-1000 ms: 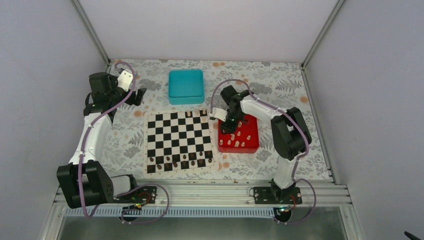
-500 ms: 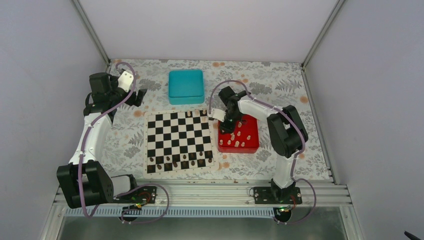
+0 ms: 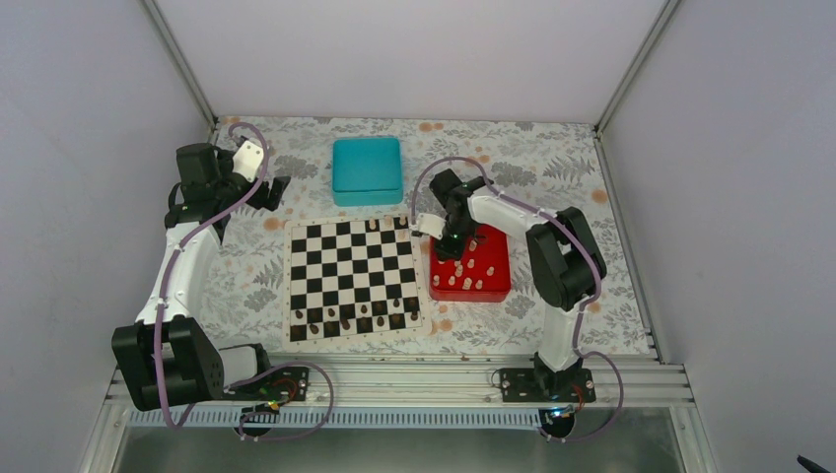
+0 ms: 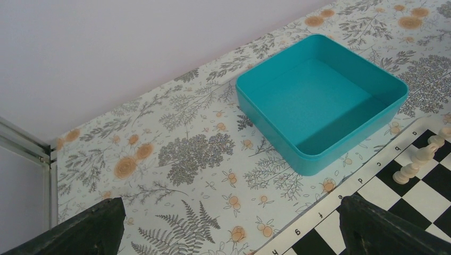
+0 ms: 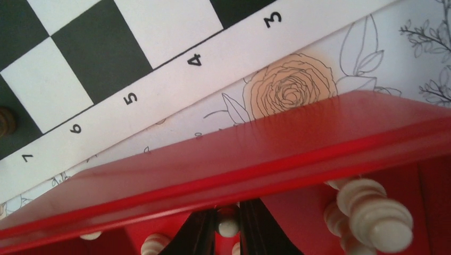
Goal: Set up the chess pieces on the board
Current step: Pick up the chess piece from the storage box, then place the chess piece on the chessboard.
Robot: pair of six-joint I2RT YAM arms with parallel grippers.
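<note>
The checkered board [image 3: 335, 268] lies mid-table, with three cream chess pieces [image 3: 373, 226] on its far row. Several more cream pieces [image 3: 467, 283] lie in the red tray [image 3: 496, 291] to its right. My right gripper [image 3: 452, 246] reaches down into the tray's far left corner. In the right wrist view its black fingers [image 5: 199, 236] are shut on the round head of one cream piece [image 5: 228, 227], just inside the tray wall [image 5: 239, 159]. My left gripper [image 3: 276, 187] hovers open and holding nothing past the board's far left corner; its fingertips [image 4: 101, 228] stand wide apart above the tablecloth.
A teal box [image 3: 367, 169] sits behind the board, and the left wrist view shows it has nothing in it [image 4: 319, 95]. Dark brown pieces [image 3: 365, 310] line the board's near rows. Another cream piece [image 5: 372, 212] lies close to the right of the held one.
My right gripper has shifted slightly left into the tray corner and closed its fingers on a cream piece. The left arm has not moved.
</note>
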